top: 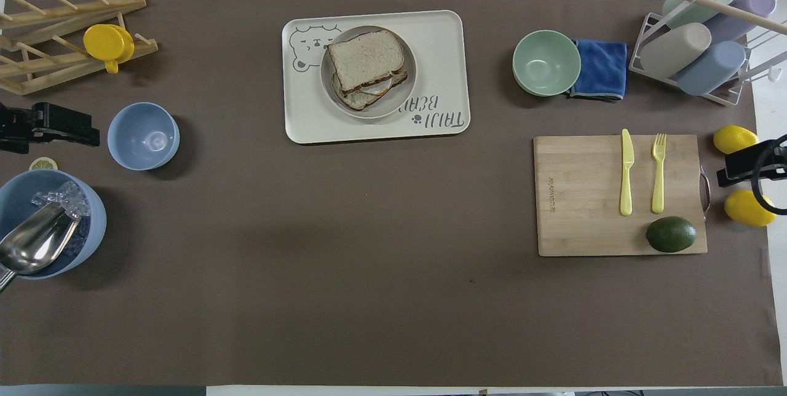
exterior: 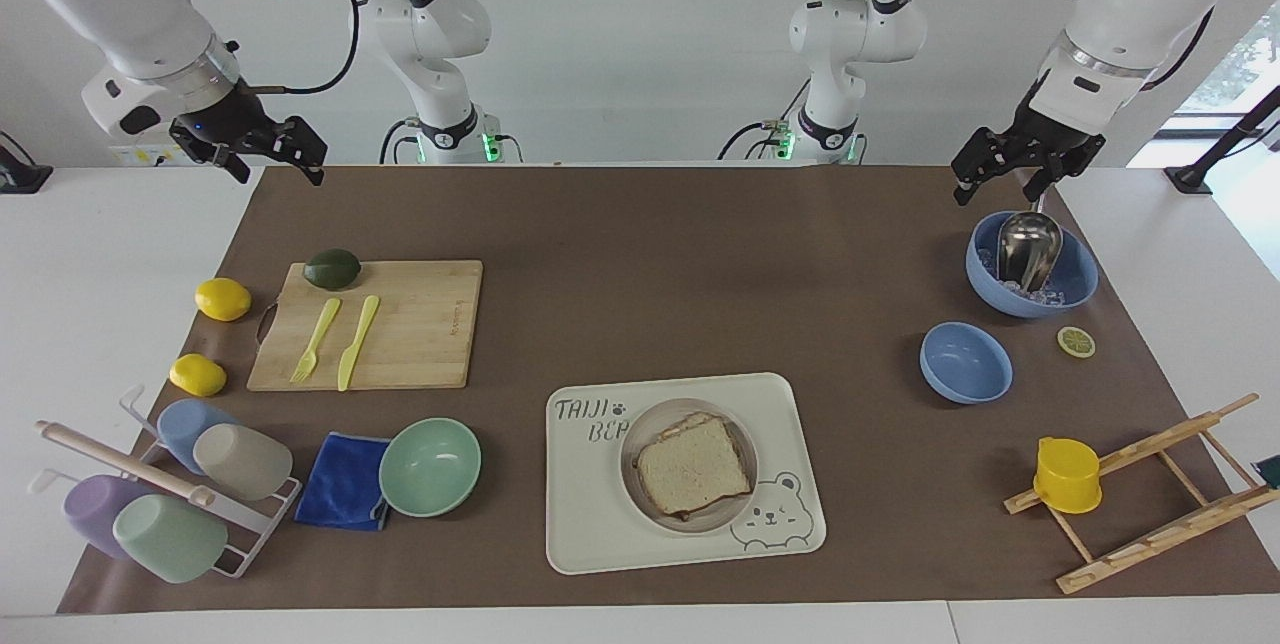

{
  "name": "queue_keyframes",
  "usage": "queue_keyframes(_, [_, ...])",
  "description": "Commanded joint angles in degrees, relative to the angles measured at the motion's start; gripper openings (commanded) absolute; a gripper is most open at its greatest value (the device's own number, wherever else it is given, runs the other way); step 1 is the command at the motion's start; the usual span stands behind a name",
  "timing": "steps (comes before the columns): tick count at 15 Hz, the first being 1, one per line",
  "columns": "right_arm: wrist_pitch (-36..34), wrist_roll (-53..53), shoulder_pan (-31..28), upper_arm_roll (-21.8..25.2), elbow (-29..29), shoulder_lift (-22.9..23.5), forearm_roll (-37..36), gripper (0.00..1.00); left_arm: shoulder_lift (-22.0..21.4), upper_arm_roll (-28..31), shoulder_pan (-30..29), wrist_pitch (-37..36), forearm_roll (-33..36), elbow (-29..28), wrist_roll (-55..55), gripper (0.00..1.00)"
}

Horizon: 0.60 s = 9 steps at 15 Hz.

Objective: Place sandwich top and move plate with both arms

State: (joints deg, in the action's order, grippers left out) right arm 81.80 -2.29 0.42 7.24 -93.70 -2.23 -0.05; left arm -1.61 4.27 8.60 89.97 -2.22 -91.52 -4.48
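Sandwich top [exterior: 693, 465] on lower slice, on plate [exterior: 634, 469], on tray [exterior: 585, 514], mid-table, farther from robots than most items.

Toward right arm's end: cutting board [exterior: 420, 334] carrying avocado [exterior: 332, 268], fork [exterior: 315, 341], knife [exterior: 357, 341]; two lemons [exterior: 222, 299] beside board; bowl [exterior: 430, 466] just beside cloth [exterior: 343, 481], cup rack [exterior: 160, 484] next along.

Toward left arm's end: ice bowl [exterior: 1075, 289] holding scoop [exterior: 1028, 246]; empty bowl [exterior: 965, 362] near it; lemon slice [exterior: 1076, 341] between ice bowl and wooden rack [exterior: 1160, 489], cup [exterior: 1067, 475] on rack.
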Motion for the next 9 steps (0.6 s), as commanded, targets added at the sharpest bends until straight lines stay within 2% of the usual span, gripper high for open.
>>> queue_keyframes(1, [0.5, 0.7, -0.8, -0.6, -0.8, -0.8, 0.9, 1.0, -1.5, -2.5, -2.1, -0.3, 0.6, -2.9, 1.2, 1.0])
queue_keyframes(9, [0.5, 0.7, -0.8, -0.6, -0.8, -0.8, 0.9, 1.0, -1.5, -4.1, -3.8, 0.8, 0.6, -3.0, 1.2, 1.0])
